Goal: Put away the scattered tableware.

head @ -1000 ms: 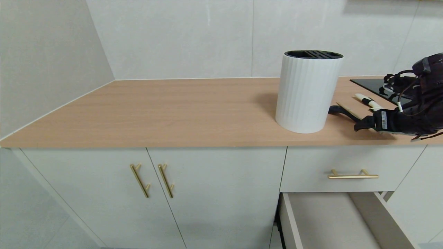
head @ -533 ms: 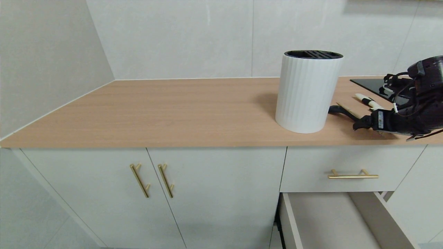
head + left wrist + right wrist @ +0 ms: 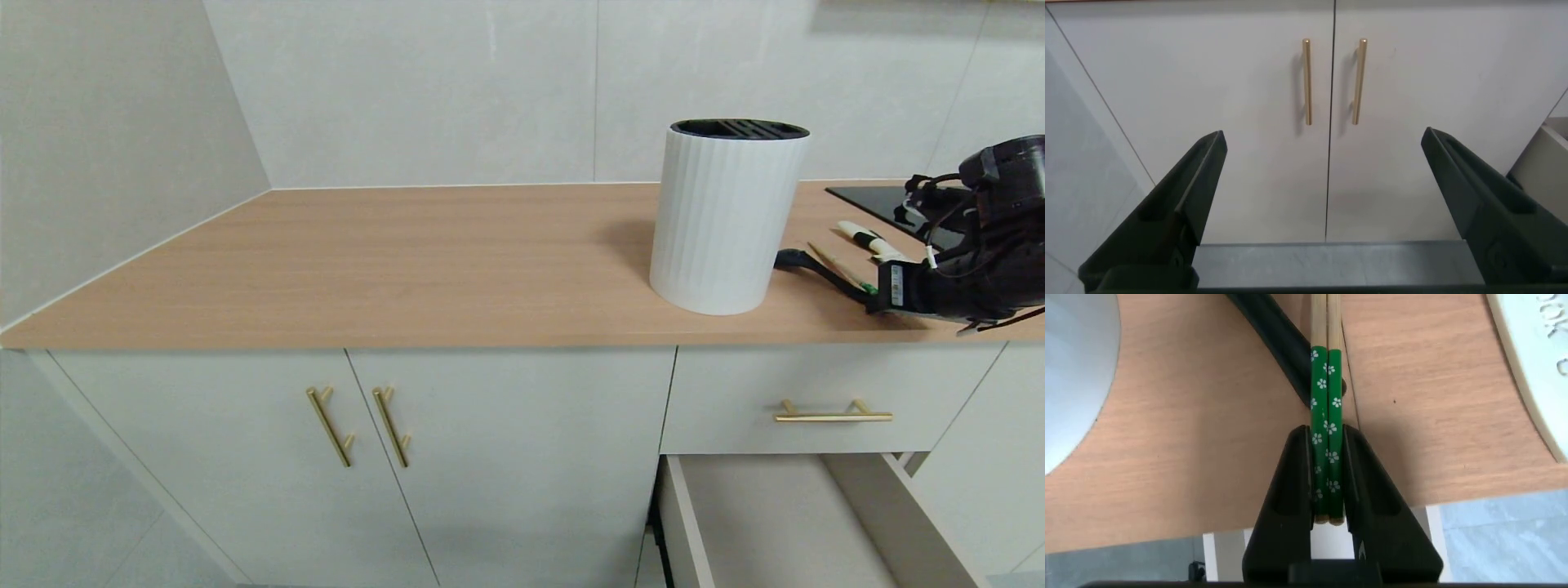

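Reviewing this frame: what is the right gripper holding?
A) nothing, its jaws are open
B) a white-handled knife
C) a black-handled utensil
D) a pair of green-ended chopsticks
D: the right wrist view shows the right gripper shut on the green-ended chopsticks, with both sticks clamped side by side.

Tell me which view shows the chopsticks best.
The right wrist view: the chopsticks run up the middle, their green flowered ends pinched in the right gripper. In the head view they are a thin pale line near the white holder. The left wrist view faces the cabinet doors.
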